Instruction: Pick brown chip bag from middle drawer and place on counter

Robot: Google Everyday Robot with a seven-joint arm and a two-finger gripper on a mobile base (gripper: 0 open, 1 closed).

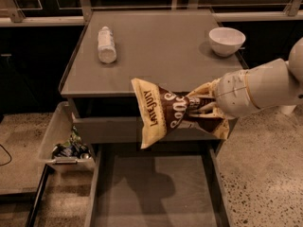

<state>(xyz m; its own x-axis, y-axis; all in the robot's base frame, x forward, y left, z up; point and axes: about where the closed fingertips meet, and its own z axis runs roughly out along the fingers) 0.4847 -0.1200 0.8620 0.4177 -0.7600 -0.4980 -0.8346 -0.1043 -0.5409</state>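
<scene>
Tool (200, 109) clamped on one brown chip bag (158, 113) above the middle drawer (151, 195), we count one bottle (106, 44), one bowl (227, 40) on counter (161, 56).

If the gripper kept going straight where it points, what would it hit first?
The gripper, shut on the crinkly brown chip bag, points image-left along the front of the flat grey counter. Past the bag the way looks free, though depth is unclear.
</scene>
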